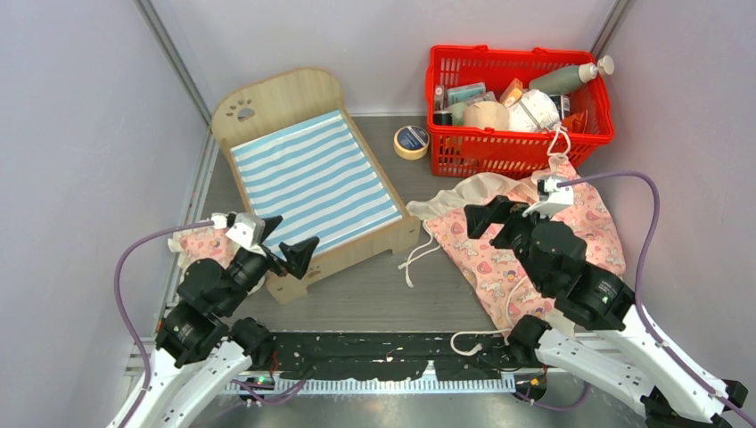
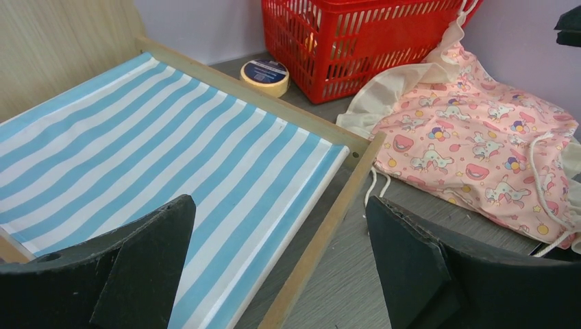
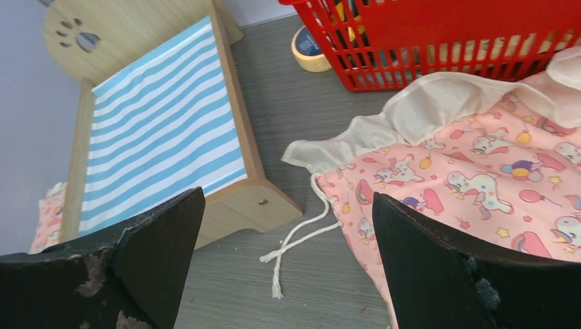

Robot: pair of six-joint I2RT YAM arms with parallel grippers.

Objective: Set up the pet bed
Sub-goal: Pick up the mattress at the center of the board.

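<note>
**Two Arms in Black and White**

The left arm and right arm have white shells low down and bulky black joints higher up. A purple cable loops to a small white camera box at each wrist. The left gripper and right gripper have black wedge-shaped fingers, chipped along their edges.

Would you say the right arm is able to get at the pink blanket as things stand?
Likely yes: the right gripper hangs open beside the blanket, whose pink top lies bare just ahead of it. Nothing stands between; the basket sits beyond the far edge.
</note>
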